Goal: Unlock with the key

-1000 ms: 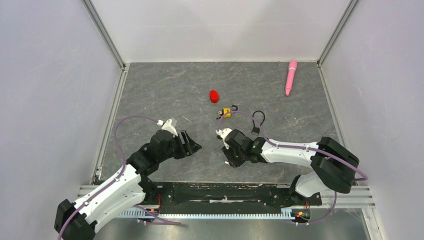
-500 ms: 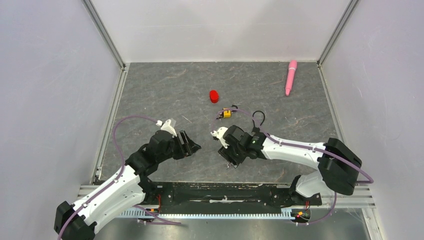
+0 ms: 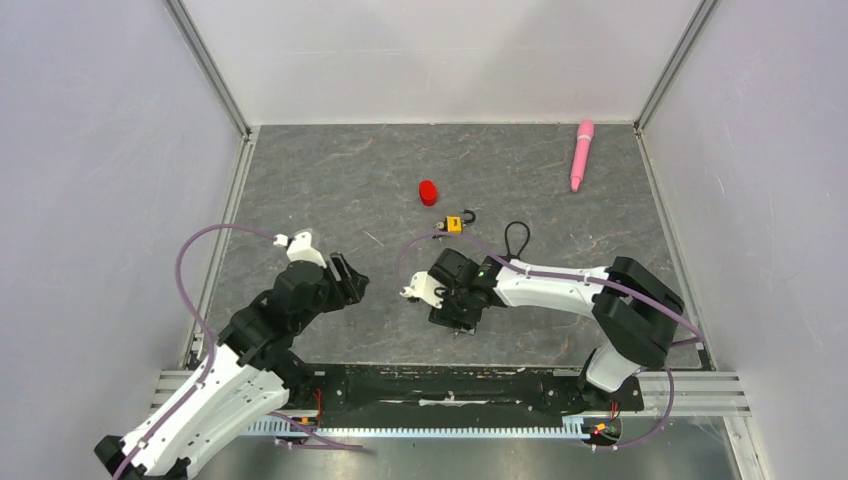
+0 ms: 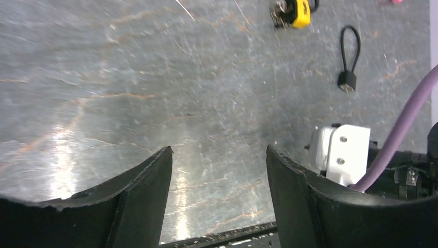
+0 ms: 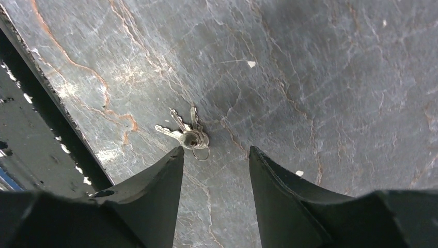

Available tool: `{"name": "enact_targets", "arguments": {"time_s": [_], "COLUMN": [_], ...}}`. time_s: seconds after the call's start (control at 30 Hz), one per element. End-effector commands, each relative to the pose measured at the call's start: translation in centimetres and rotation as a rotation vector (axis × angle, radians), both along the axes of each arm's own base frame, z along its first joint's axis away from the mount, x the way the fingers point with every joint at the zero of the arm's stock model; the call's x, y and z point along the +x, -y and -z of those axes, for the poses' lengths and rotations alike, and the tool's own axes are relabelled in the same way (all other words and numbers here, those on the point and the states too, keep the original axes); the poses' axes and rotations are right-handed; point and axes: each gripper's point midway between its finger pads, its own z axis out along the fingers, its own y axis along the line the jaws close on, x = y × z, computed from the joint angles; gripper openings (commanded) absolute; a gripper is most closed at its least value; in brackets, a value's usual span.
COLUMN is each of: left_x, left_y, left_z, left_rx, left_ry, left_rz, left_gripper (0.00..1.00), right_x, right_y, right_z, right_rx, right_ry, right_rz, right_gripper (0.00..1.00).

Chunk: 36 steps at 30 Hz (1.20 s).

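Nearest the arms, by the black rail (image 5: 46, 155) at the table's (image 5: 335, 77) near edge, lies the key (image 5: 188, 135) - a small silvery bunch on a ring, flat on the grey top. Only the right wrist cam shows it; from the top cam it can't be made out under the arm.

The right gripper (image 5: 216, 152) hangs just over it w/ fingers apart and nothing btw. them. The bunch sits just past the left-hand fingertip in that view, not touched as far as I can tell.

The left gripper (image 4: 218, 150) is off to the left, well apart from the key, fingers spread wide, only bare table in the gap. Its cam shows things the right cam doesn't: the right arm's white block (image 4: 341, 155) at the lower right, and further out the yellow padlock (image 4: 294, 11) and a black cord (image 4: 348, 57) w/ a loop and a block end.

Top cam gives the layout. The padlock is mid-table, beyond the right gripper, w/ the cord just to its right. A red cap (image 3: 428, 192) is just beyond the padlock. A pink pen (image 3: 581, 155) lies far right near the back wall - only a sliver of it is seen by the left wrist cam, and the cap by neither.
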Motion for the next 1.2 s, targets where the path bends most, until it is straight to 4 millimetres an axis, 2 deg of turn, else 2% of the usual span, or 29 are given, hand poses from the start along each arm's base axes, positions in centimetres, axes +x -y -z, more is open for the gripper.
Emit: {"name": "enact_targets", "arguments": {"time_s": [0.0, 0.13, 0.3, 0.4, 0.5, 0.63, 0.8, 1.03, 1.17], "left_x": [0.3, 0.3, 0.2, 0.2, 0.2, 0.3, 0.5, 0.8, 0.8], "left_y": [-4.0, -4.4, -4.4, -4.3, -3.9, -2.9, -1.3, 0.9, 2.5], "left_z": [-1.7, -2.0, -2.0, -2.0, -2.1, -2.0, -1.7, -0.7, -0.5], "left_rx": [0.173, 0.176, 0.176, 0.172, 0.158, 0.124, 0.057, -0.018, -0.087], "left_ry": [0.073, 0.091, 0.091, 0.091, 0.091, 0.09, 0.081, 0.052, 0.035], "left_rz": [-0.083, -0.096, -0.09, -0.087, -0.071, -0.045, -0.01, 0.034, 0.067], "left_gripper": [0.72, 0.72, 0.72, 0.72, 0.72, 0.72, 0.72, 0.72, 0.71], "right_x": [-0.3, -1.2, -2.0, -2.2, -2.0, -1.7, -1.0, 1.6, 2.2], "right_y": [-1.2, -1.4, 0.0, 0.6, 1.0, 0.5, -0.5, 0.1, -1.1], "right_z": [-0.2, 0.9, 2.8, 3.5, 3.8, 3.5, 2.0, 0.7, -1.1], "right_rx": [-0.003, -0.027, -0.095, -0.122, -0.143, -0.108, 0.026, 0.15, 0.281], "right_ry": [-0.002, -0.031, -0.07, -0.079, -0.068, -0.054, -0.023, 0.008, -0.002], "right_rz": [-0.122, -0.15, -0.15, -0.137, -0.1, -0.035, 0.096, 0.441, 0.566], "right_gripper": [0.52, 0.51, 0.47, 0.34, 0.12, 0.01, 0.0, 0.0, 0.0]}}
